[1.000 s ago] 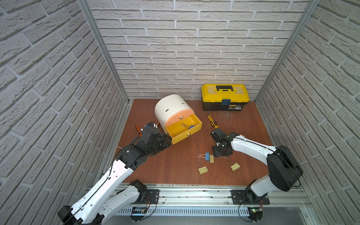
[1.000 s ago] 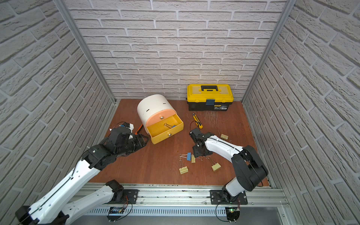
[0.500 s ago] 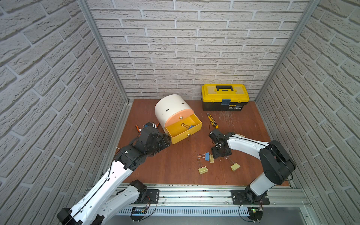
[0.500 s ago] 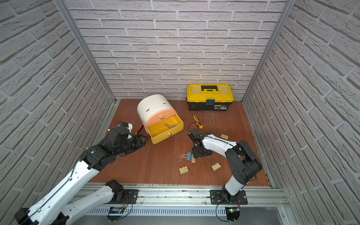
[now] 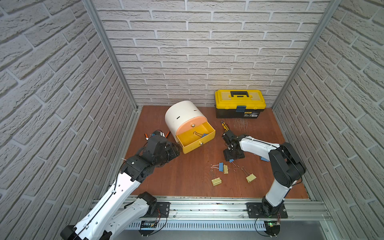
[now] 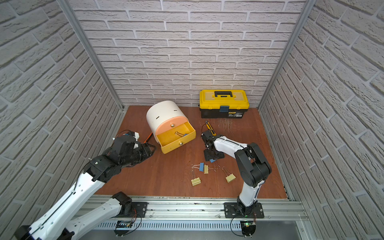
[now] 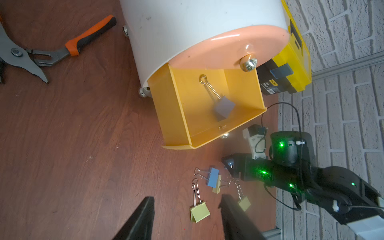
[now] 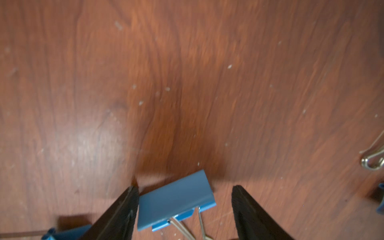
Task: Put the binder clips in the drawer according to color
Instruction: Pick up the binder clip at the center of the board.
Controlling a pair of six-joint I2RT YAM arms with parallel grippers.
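The drawer cabinet [image 5: 182, 116] is white, its yellow drawer [image 5: 195, 143] pulled open with one blue binder clip [image 7: 224, 107] inside. My right gripper [image 8: 185, 188] is open and points down at the table, a blue clip [image 8: 175, 202] lying between its fingers; one finger [image 8: 124, 207] is against the clip's edge, the other stands apart. Loose clips lie in front: a blue one [image 5: 221, 166] against a pale yellow one [image 5: 225, 169], two more pale yellow [image 5: 216, 181] [image 5: 251, 178]. My left gripper [image 7: 187, 197] is open and empty, left of the drawer.
A yellow-black toolbox [image 5: 240, 102] stands at the back wall, a utility knife [image 5: 224, 125] in front of it. Orange-handled pliers [image 7: 62, 49] lie left of the cabinet. Another blue clip [image 5: 264, 159] lies under the right arm. Brick walls close three sides.
The right arm's elbow has swung back and left while its gripper stayed over the blue clip with its jaws a little wider. The left arm has barely moved.
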